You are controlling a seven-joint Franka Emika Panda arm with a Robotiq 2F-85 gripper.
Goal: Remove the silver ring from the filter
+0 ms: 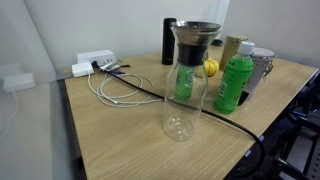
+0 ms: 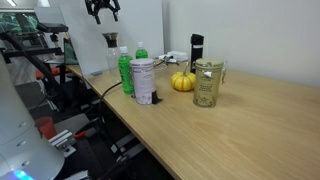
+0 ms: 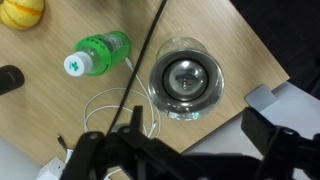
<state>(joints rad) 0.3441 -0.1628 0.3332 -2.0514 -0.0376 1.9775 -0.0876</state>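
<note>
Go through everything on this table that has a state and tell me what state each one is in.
gripper: open, holding nothing, high above the table.
glass carafe: upright, looks empty.
filter: sitting in the glass carafe's mouth.
silver ring: seated on the filter, untouched.
green bottle: upright, capped.
black flask: upright.
white cable: lying loosely looped.

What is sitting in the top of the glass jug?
A dark cone-shaped filter sits in the jug's mouth, with a shiny silver ring around its top. From the side, the filter's wall hides whatever may lie inside it.
</note>
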